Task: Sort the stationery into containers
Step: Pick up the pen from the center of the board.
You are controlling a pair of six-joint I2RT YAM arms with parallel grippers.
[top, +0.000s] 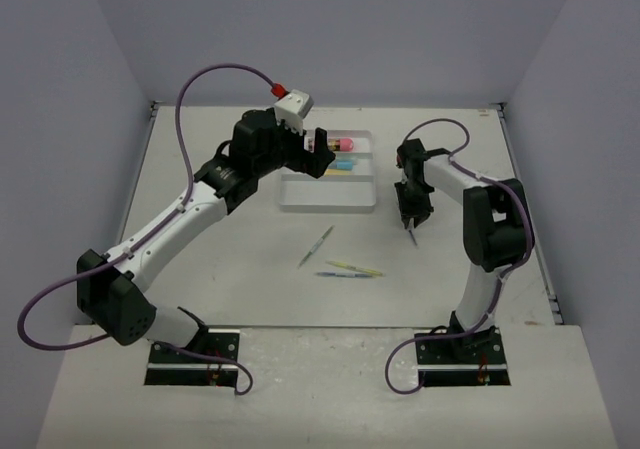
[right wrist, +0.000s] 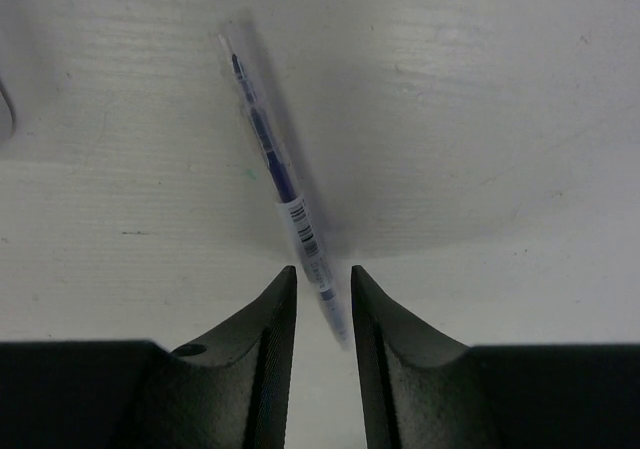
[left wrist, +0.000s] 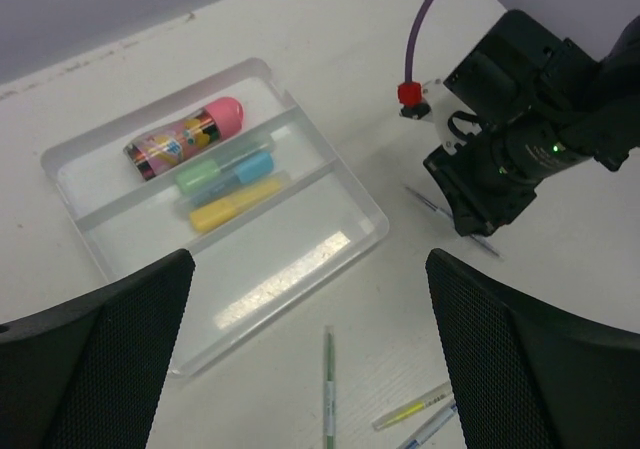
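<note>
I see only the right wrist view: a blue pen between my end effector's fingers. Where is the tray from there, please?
Observer: In the top view, the white tray lies left of the right end effector, slightly farther out.
Operator: Which compartment has nothing inside?
Observer: The nearest one. The middle holds three highlighters, the farthest a pink tube.
Operator: Where is the other arm?
Observer: The left end effector hovers open above the tray.
</note>
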